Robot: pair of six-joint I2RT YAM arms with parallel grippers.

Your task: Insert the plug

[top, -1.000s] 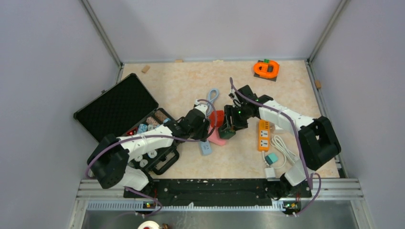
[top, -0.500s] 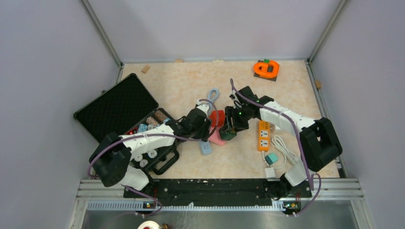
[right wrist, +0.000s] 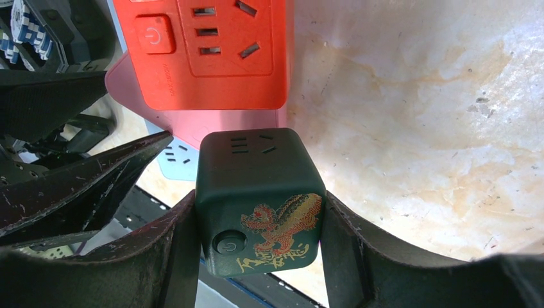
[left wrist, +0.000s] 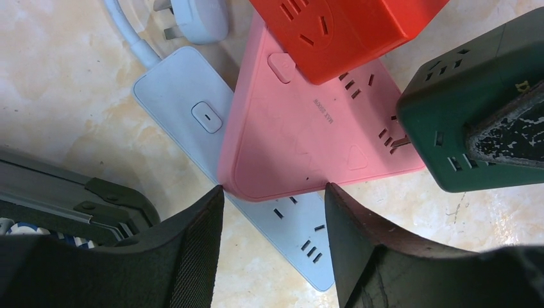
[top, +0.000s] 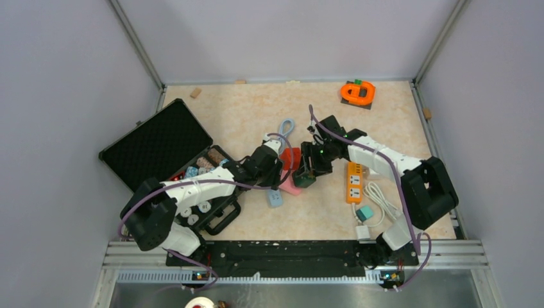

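My right gripper [right wrist: 260,215] is shut on a dark green cube socket [right wrist: 256,192] with a dragon print, also seen from above [top: 304,178]. In the left wrist view the green cube [left wrist: 475,109] sits against the right edge of a pink triangular socket block [left wrist: 295,135], with metal prongs at the pink block's slots. A red socket block [left wrist: 340,25] lies on the pink one's far corner. My left gripper [left wrist: 272,192] is closing on the pink block's near corner, one finger at each side. A light blue power strip [left wrist: 192,109] lies under the pink block.
An open black case [top: 157,144] with small parts stands at the left, close to my left arm. An orange power strip [top: 354,182], a white cable [top: 380,197] and a teal plug [top: 364,212] lie at the right. An orange object [top: 357,92] sits at the far right.
My right gripper still holds the green cube beside the pink block. My left arm has hardly moved.
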